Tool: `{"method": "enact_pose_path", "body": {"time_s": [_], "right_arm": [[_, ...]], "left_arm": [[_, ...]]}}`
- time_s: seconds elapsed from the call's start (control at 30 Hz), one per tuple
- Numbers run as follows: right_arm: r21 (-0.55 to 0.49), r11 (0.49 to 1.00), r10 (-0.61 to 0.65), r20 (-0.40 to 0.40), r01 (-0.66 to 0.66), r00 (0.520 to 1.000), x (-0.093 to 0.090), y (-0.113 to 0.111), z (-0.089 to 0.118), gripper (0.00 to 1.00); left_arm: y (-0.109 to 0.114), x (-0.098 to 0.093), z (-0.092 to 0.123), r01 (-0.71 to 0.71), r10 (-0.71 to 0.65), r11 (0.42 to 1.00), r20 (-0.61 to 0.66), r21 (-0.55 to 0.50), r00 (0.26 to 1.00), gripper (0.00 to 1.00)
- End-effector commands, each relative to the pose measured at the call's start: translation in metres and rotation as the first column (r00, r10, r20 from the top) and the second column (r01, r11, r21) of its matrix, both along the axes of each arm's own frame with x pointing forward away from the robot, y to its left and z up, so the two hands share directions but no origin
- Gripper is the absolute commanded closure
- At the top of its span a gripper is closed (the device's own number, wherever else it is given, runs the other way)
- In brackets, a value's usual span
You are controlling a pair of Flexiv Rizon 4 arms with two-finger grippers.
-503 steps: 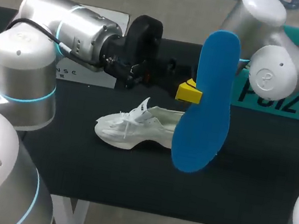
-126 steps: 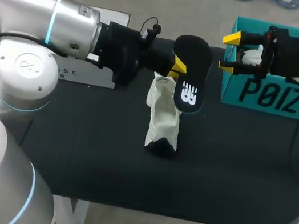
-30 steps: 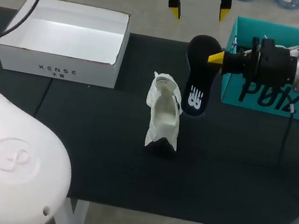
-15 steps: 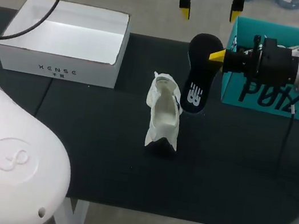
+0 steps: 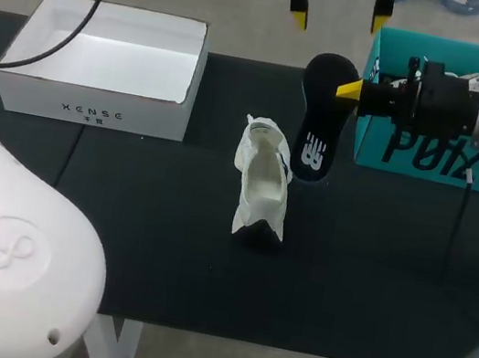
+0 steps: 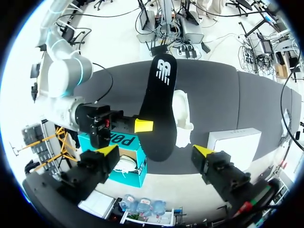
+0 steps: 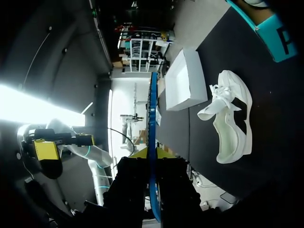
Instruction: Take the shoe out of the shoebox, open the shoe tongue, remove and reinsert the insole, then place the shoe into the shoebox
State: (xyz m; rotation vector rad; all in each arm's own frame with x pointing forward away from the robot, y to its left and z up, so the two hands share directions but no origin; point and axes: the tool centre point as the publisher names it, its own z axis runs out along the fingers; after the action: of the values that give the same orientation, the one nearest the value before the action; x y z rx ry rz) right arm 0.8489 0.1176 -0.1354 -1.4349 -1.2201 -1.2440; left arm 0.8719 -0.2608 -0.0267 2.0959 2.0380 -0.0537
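Observation:
A white shoe (image 5: pixel 261 186) lies on the black table (image 5: pixel 153 247), its opening turned up; it also shows as the shoe (image 6: pixel 183 118) and the shoe (image 7: pixel 231 121) in the wrist views. My right gripper (image 5: pixel 346 90) is shut on the edge of the insole (image 5: pixel 316 118), which hangs upright above the table just behind the shoe, black logo face showing. In the right wrist view the insole (image 7: pixel 152 133) stands edge-on, blue, between the fingers of my right gripper (image 7: pixel 152 159). My left gripper (image 5: pixel 337 13) hovers high over the table's far edge, open and empty, its yellow tips straddling the insole (image 6: pixel 159 109) far below my left gripper (image 6: pixel 156 150).
The teal shoebox (image 5: pixel 439 154) stands at the back right behind the right gripper, with something white inside. An open white box (image 5: pixel 95 103) sits at the back left. My left arm's base fills the near left corner.
My left gripper has let go of the insole and moved well away, out above the far edge. The right gripper has risen and closed on the insole, taking it over from the left. The shoe has been turned from crosswise to lengthwise.

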Motion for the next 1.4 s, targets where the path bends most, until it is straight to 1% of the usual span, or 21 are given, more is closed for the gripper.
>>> {"method": "enact_pose_path", "body": {"time_s": [0.03,0.07,0.17,0.23,0.3,0.4,0.43,0.5,0.53,0.57,0.6,0.63,0.67,0.73,0.8,0.93,1.0,1.1,1.2,1.3,1.4], "right_arm": [[-0.001,1.000,-0.001,-0.001,0.001,1.000,-0.001,0.000,0.000,1.00],[-0.001,1.000,-0.001,-0.001,0.001,1.000,-0.001,0.000,0.000,1.00],[-0.002,1.000,-0.002,-0.001,0.002,1.000,-0.001,-0.001,0.000,1.00],[-0.007,1.000,-0.004,-0.002,0.004,1.000,-0.002,-0.003,0.001,1.00],[-0.011,1.000,-0.010,-0.002,0.010,1.000,-0.002,-0.006,0.002,1.00],[-0.011,1.000,-0.016,0.000,0.016,1.000,-0.001,-0.011,0.007,1.00],[-0.010,1.000,-0.018,0.001,0.018,1.000,0.000,-0.013,0.008,1.00],[-0.006,1.000,-0.023,0.004,0.023,1.000,0.001,-0.017,0.011,1.00],[-0.003,1.000,-0.025,0.004,0.025,1.000,0.001,-0.019,0.013,1.00],[0.001,1.000,-0.025,0.004,0.025,1.000,0.001,-0.020,0.015,1.00],[0.005,1.000,-0.024,0.003,0.024,1.000,0.002,-0.021,0.016,1.00],[0.013,1.000,-0.018,0.001,0.018,1.000,0.002,-0.024,0.018,1.00],[0.019,1.000,-0.012,-0.001,0.012,1.000,0.001,-0.025,0.021,1.00],[0.030,1.000,0.003,-0.005,-0.003,1.000,-0.001,-0.027,0.024,1.00],[0.044,0.999,0.017,-0.014,-0.016,1.000,-0.003,-0.030,0.026,1.00],[0.109,0.993,0.052,-0.042,-0.047,0.998,-0.007,-0.036,0.034,1.00],[0.141,0.988,0.064,-0.047,-0.057,0.997,-0.009,-0.038,0.041,1.00],[0.153,0.986,0.069,-0.036,-0.063,0.997,-0.012,-0.038,0.050,1.00],[0.139,0.988,0.068,-0.026,-0.064,0.997,-0.013,-0.039,0.052,1.00],[0.133,0.990,0.060,-0.030,-0.055,0.998,-0.013,-0.040,0.053,1.00],[0.146,0.988,0.055,-0.036,-0.049,0.998,-0.012,-0.040,0.056,1.00]], "left_arm": [[0.004,-0.001,-0.003,0.023,-0.023,0.998,0.002,-0.066,1.000,0.00],[0.003,-0.001,-0.003,0.026,-0.026,0.995,0.001,-0.092,1.000,0.00],[0.004,-0.002,-0.004,0.020,-0.018,0.977,0.011,-0.212,1.000,0.00],[0.008,-0.001,-0.005,0.013,0.000,0.945,0.039,-0.327,0.999,0.00],[0.015,-0.002,-0.008,-0.003,0.023,0.924,0.049,-0.383,0.999,0.00],[0.026,-0.003,-0.014,0.008,0.049,0.855,0.096,-0.518,0.994,0.00],[0.028,-0.004,-0.015,-0.019,0.084,0.829,0.092,-0.558,0.992,0.00],[0.033,-0.004,-0.018,0.015,0.099,0.772,0.144,-0.635,0.985,0.00],[0.035,-0.006,-0.019,-0.007,0.115,0.735,0.115,-0.678,0.987,0.00],[0.036,-0.008,-0.019,-0.001,0.117,0.698,0.113,-0.717,0.987,0.00],[0.037,-0.009,-0.020,0.000,0.129,0.677,0.119,-0.736,0.985,0.00],[0.040,-0.011,-0.019,-0.022,0.148,0.641,0.096,-0.767,0.984,0.00],[0.042,-0.011,-0.019,-0.017,0.160,0.613,0.103,-0.790,0.982,0.00],[0.045,-0.012,-0.018,-0.017,0.178,0.569,0.104,-0.822,0.979,0.00],[0.047,-0.013,-0.015,-0.046,0.204,0.499,0.065,-0.865,0.977,0.00],[0.047,-0.016,-0.013,-0.045,0.216,0.417,0.051,-0.908,0.975,0.00],[0.044,-0.018,-0.013,-0.067,0.221,0.367,0.018,-0.928,0.975,0.00],[0.035,-0.022,-0.015,-0.045,0.217,0.319,0.027,-0.947,0.976,0.00],[0.026,-0.027,-0.018,-0.048,0.209,0.280,0.012,-0.959,0.978,0.00],[0.018,-0.029,-0.022,-0.075,0.198,0.250,-0.025,-0.965,0.980,0.00],[0.009,-0.029,-0.026,-0.076,0.194,0.225,-0.032,-0.971,0.980,0.00]]}}
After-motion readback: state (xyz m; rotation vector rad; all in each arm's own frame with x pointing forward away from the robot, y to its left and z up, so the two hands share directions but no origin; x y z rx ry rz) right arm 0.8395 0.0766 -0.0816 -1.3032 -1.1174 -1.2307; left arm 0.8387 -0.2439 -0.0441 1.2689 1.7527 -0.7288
